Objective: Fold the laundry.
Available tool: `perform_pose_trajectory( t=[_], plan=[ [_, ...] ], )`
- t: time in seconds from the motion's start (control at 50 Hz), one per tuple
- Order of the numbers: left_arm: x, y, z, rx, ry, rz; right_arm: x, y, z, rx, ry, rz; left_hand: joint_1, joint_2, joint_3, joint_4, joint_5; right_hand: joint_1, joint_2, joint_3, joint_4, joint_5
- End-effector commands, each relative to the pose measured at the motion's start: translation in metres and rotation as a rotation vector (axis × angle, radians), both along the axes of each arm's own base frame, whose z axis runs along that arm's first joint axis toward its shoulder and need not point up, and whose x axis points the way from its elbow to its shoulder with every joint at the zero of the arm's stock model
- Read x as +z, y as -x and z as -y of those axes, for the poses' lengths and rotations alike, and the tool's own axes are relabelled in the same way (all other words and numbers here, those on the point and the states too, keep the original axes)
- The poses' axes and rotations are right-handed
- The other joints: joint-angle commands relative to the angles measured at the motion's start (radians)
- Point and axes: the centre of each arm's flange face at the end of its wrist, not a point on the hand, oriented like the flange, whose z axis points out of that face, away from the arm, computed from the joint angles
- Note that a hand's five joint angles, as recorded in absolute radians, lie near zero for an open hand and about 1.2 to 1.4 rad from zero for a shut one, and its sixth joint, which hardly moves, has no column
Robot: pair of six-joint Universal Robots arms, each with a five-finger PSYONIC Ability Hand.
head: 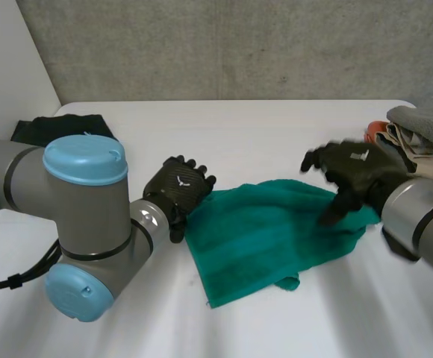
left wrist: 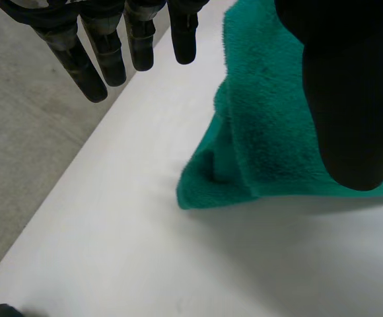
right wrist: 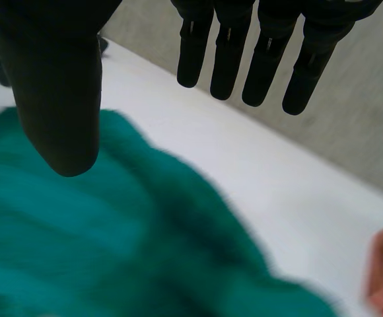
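Fingers (left wrist: 86, 66) of the left hand (head: 178, 186) are held straight, apart from the thumb, with nothing gripped; this hand is placed at the left edge of the green towel (head: 265, 239). The right hand (head: 354, 175) is spread open and empty over the towel's right end. The towel is laid rumpled on the white table (head: 261, 127). A clothes pile (head: 418, 138) is seen at the table's right edge

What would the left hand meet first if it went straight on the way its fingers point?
Probably the bare white table, just beside the green towel; the left hand is at its corner, and depth is unclear.
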Motion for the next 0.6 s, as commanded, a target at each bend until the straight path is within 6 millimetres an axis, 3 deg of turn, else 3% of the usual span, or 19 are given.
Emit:
perform_pose_trajectory(
  t=[0.02, 0.16, 0.48, 0.54, 0.6],
  plan=[
    [0.011, -0.004, 0.006, 0.018, 0.019, -0.037, -0.045, -0.021, -0.035, -0.003, -0.174, 0.053, -0.022, -0.028, -0.034, -0.029, -0.049, 0.001, 0.011, 0.003, 0.012, 0.037],
    [0.017, -0.008, 0.012, 0.044, 0.021, -0.089, -0.077, -0.045, -0.042, 0.004, -0.089, 0.008, -0.022, -0.028, -0.034, -0.029, -0.049, 0.001, 0.011, 0.002, 0.012, 0.037],
    [0.019, -0.015, 0.021, 0.07, 0.017, -0.106, -0.117, -0.087, -0.041, 0.095, -0.026, -0.082, -0.022, -0.028, -0.034, -0.029, -0.049, 0.025, 0.034, 0.026, 0.035, 0.061],
    [0.019, -0.017, 0.023, 0.075, 0.016, -0.108, -0.12, -0.091, -0.038, 0.089, -0.005, -0.092, -0.022, -0.028, -0.034, -0.029, -0.049, 0.118, 0.128, 0.12, 0.129, 0.154],
    [0.02, -0.018, 0.026, 0.08, 0.016, -0.114, -0.124, -0.096, -0.033, 0.088, 0.024, -0.095, -0.022, -0.028, -0.034, -0.029, -0.049, 0.373, 0.383, 0.374, 0.384, 0.409]
  ],
)
